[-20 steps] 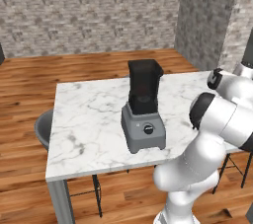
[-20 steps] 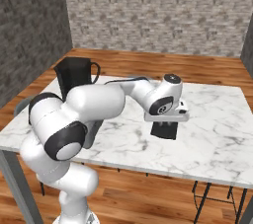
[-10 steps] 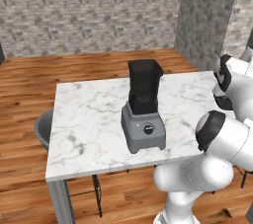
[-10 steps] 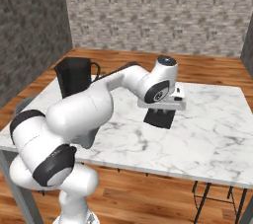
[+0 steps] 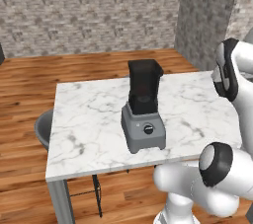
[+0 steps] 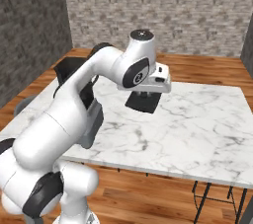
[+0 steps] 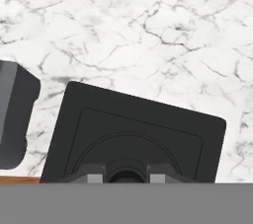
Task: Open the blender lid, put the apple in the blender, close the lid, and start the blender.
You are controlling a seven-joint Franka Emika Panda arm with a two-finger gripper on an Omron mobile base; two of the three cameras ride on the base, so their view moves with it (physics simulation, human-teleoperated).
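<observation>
Your blender [image 5: 143, 114] stands on the desk [image 5: 89, 124], near the middle of its front half in the left base view, its dial facing the front edge. The jar sits on the base, with no lid on it. The lid [image 6: 144, 101] hangs just below the hand, above the desk surface and well to the right of the blender. In the hand view the lid [image 7: 133, 136] lies tilted across the lower half, the blender base [image 7: 15, 112] at its left. A stool [image 5: 43, 129] sits left of the desk, partly under it.
</observation>
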